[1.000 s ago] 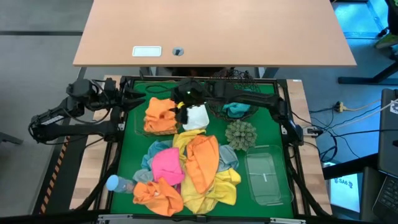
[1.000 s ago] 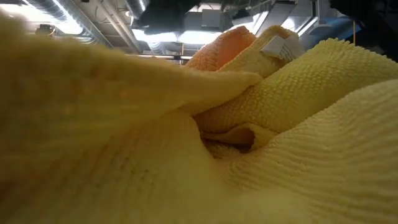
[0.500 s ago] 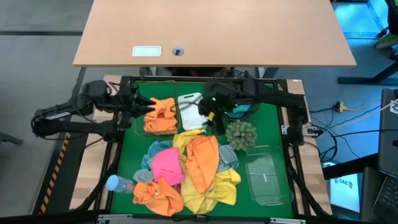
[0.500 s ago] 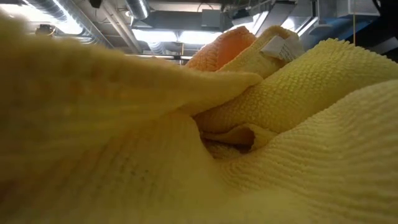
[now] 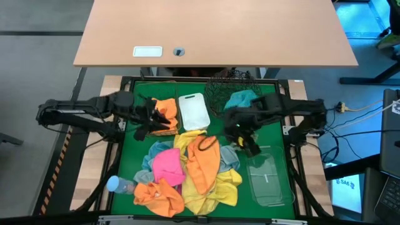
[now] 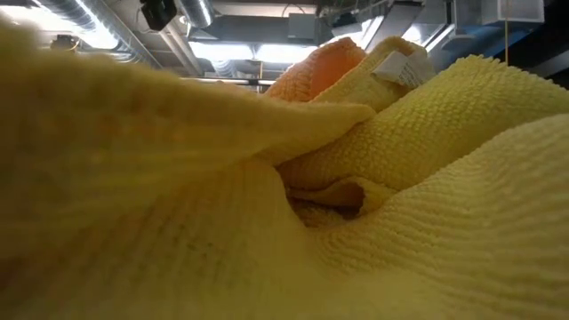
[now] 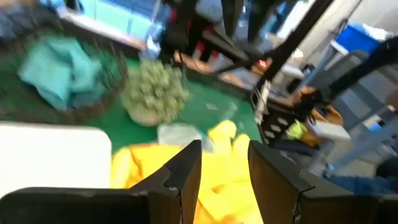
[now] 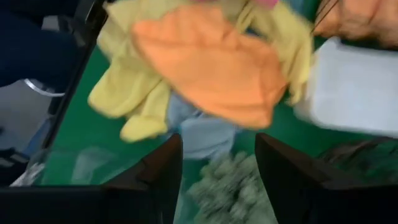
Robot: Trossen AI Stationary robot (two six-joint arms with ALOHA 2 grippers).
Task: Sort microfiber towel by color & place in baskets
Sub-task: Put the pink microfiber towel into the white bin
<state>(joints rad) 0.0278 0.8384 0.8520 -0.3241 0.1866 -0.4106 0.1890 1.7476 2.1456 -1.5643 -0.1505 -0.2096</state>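
My green table mat (image 5: 134, 156) carries a heap of yellow, orange and pink towels (image 5: 187, 169), a white cutting board (image 5: 194, 112), a round mesh basket (image 5: 234, 99), a clear tray (image 5: 269, 178), a spiky ball plant (image 5: 240, 133) and a blue-capped bottle (image 5: 119, 185).

Left gripper (image 7: 224, 163) seen parted above yellow towels (image 7: 217, 177); white cutting board (image 7: 53, 155) beside them, teal towel (image 7: 59, 65) in mesh basket (image 7: 102, 93) beyond.

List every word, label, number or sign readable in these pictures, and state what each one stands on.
None can be read.
The white card on the wooden desk: print too small to read.
The sewn tag on the yellow towel in the low view: no legible print.
The screen at the high view's right edge: lettering too small to read.
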